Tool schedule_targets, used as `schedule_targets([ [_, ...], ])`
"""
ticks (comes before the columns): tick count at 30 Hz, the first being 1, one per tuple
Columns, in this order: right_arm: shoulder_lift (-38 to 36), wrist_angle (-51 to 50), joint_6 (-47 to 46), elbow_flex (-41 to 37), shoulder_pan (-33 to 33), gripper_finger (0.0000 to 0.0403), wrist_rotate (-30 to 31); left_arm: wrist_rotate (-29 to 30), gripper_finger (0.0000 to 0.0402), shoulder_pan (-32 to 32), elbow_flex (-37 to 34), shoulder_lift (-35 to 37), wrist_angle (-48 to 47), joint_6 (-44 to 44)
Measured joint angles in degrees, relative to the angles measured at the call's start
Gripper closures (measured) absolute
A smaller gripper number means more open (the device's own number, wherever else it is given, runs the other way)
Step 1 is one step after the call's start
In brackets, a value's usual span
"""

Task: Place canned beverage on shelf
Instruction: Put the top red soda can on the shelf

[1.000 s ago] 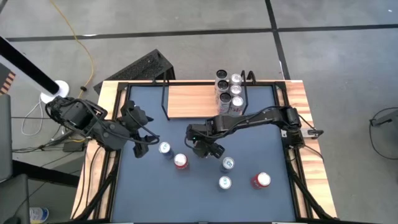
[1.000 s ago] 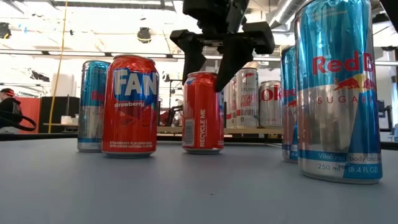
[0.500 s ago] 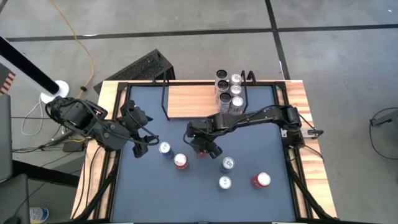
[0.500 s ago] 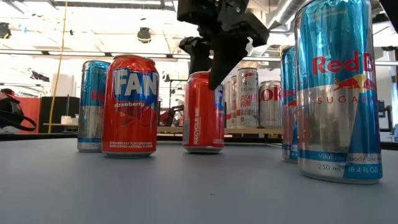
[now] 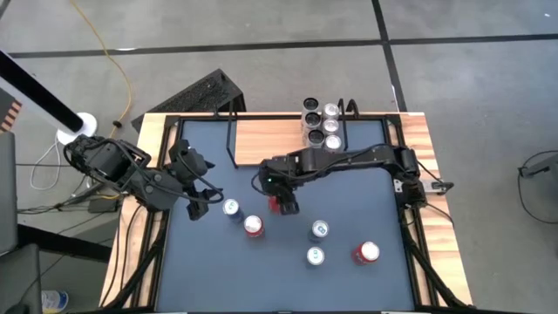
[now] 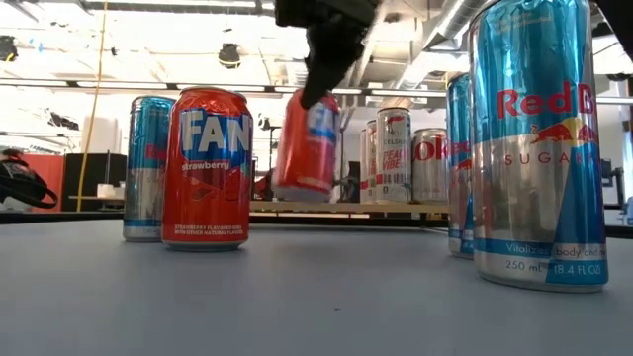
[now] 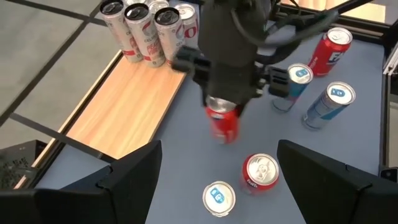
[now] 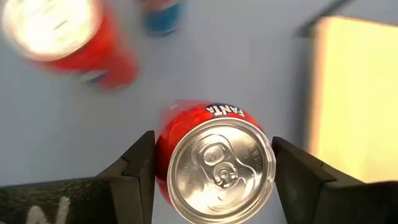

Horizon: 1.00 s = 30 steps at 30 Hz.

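Note:
My right gripper (image 5: 279, 194) is shut on a red Fanta can (image 8: 214, 165), held above the dark table top in front of the shelf; the can also shows in the low view (image 6: 305, 148) and the left wrist view (image 7: 224, 122). The shelf (image 5: 270, 141), a light-wood board with a black wire frame, stands at the table's far edge with several silver cans (image 5: 321, 126) at its right end. My left gripper (image 5: 199, 199) waits open and empty at the table's left. My right gripper pinches the red can's upper side wall (image 8: 163, 155) between its two fingers (image 8: 140, 171), just below the top rim. The fingers come from above, pointing down. The can hangs tilted below the fingers, its base (image 6: 300, 190) clear of the table.
On the table stand a blue can (image 5: 231, 208), a red can (image 5: 253, 226), two more blue cans (image 5: 319, 229) (image 5: 314, 255) and a red can (image 5: 366, 253). The shelf's left part (image 7: 124, 106) is bare wood.
My right gripper has shut on the red can it stood astride, lifted it clear of the table and gone a little toward the far edge and the shelf. The can, upright on the table before, now hangs tilted.

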<state>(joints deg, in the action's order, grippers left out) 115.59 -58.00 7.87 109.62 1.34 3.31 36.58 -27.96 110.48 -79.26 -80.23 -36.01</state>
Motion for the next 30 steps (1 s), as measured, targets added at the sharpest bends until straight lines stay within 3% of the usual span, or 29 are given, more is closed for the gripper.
schedule_targets([
  [3,-0.04,-1.10,-2.40,2.23,-1.46,0.0173,4.33,0.37,0.0093,-0.01,0.00,0.00,0.09,0.00],
  [11,-0.13,-3.35,-5.39,9.70,-8.25,0.0173,5.94,1.79,0.0093,0.02,0.00,0.00,0.11,1.97],
  [30,0.04,-0.93,4.81,12.14,-26.97,0.0173,7.76,4.35,0.0093,1.27,0.00,0.13,-0.83,5.64],
])
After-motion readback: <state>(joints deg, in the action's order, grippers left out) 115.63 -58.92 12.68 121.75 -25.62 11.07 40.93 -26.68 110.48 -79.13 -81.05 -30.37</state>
